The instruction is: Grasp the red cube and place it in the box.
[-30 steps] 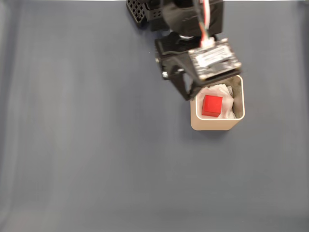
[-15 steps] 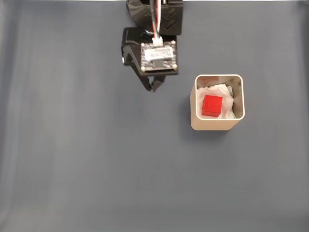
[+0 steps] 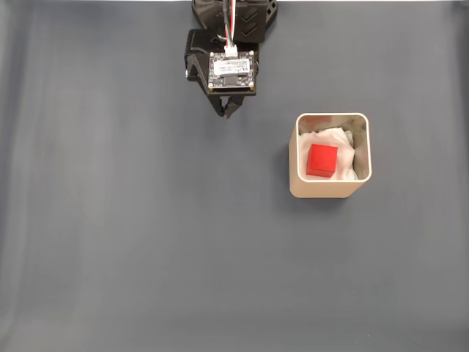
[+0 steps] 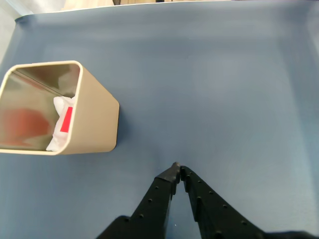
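Observation:
The red cube (image 3: 322, 160) lies inside the beige box (image 3: 330, 190) on white padding, right of centre in the fixed view. In the wrist view the box (image 4: 94, 124) stands at the left, and a sliver of the red cube (image 4: 66, 119) shows over its wall. My gripper (image 3: 226, 112) sits near the top edge of the fixed view, up and to the left of the box and apart from it. Its black fingers meet at the tips in the wrist view, where the gripper (image 4: 177, 169) is shut with nothing in it.
A dark blue-grey mat (image 3: 146, 235) covers the table. The arm's black base (image 3: 234, 15) stands at the top edge of the fixed view. A pale table edge (image 4: 75, 5) shows beyond the mat's far side in the wrist view.
The arm has swung left from over the box and drawn back toward its base. The cube stays in the box, unmoved.

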